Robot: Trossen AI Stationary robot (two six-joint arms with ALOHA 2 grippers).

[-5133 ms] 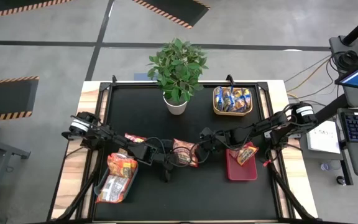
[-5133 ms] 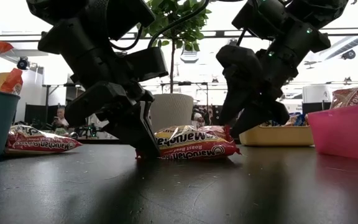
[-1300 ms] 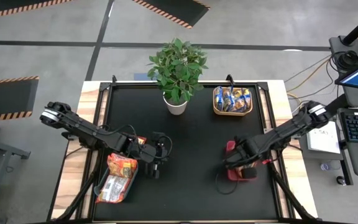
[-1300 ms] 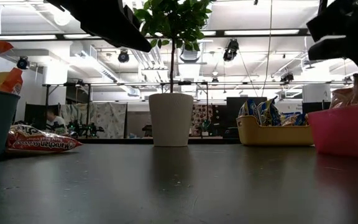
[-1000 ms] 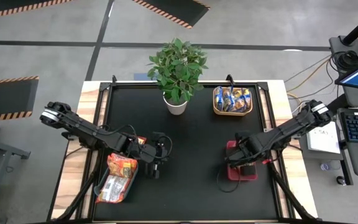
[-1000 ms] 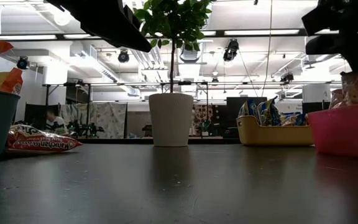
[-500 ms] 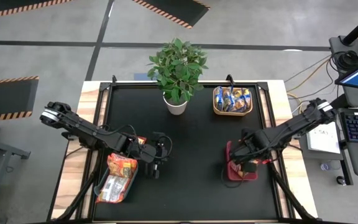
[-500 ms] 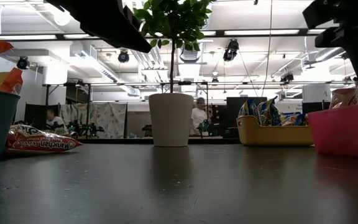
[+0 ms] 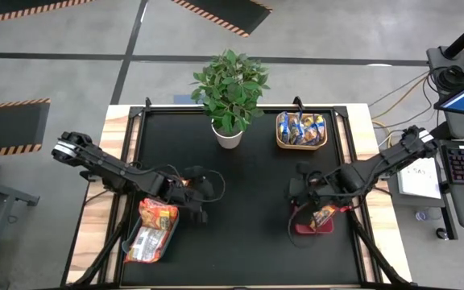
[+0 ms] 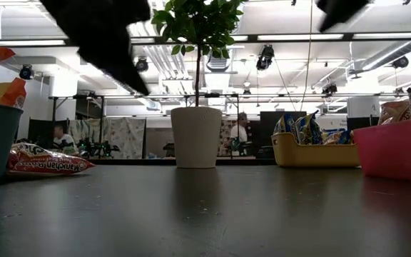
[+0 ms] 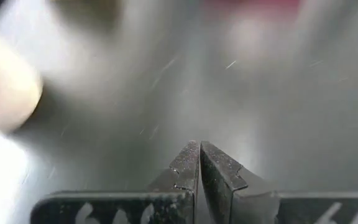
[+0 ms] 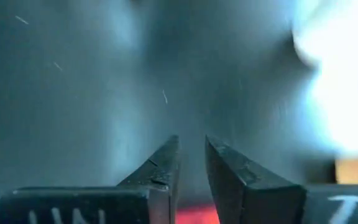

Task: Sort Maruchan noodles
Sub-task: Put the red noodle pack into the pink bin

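Note:
Maruchan noodles lie in three containers: orange packets (image 9: pixel 156 217) in the grey-blue bin (image 9: pixel 138 256) at the near left, blue-and-yellow packets (image 9: pixel 300 127) in the tan basket (image 9: pixel 279 142) at the far right, and two red-pink packets (image 9: pixel 322 216) in the red bin (image 9: pixel 304 228). Another red-pink packet (image 10: pixel 45 163) lies flat on the table beside the blue bin, partly under my left arm. My left gripper (image 11: pixel 199 144) is shut and empty, above the table right of the blue bin (image 9: pixel 200 211). My right gripper (image 12: pixel 191 140) stands slightly open and empty, up above the red bin's far left corner (image 9: pixel 295 196).
A potted plant (image 9: pixel 230 93) in a white pot stands at the table's far middle. The black tabletop (image 9: pixel 248 242) lies bare between the bins. Beyond the table, people move about in the room (image 10: pixel 237 132).
My right gripper has opened a little, let go of the red-pink packet, which now lies in the red bin, and risen toward the far left of the bin. My left gripper has rolled and tipped in place, staying shut.

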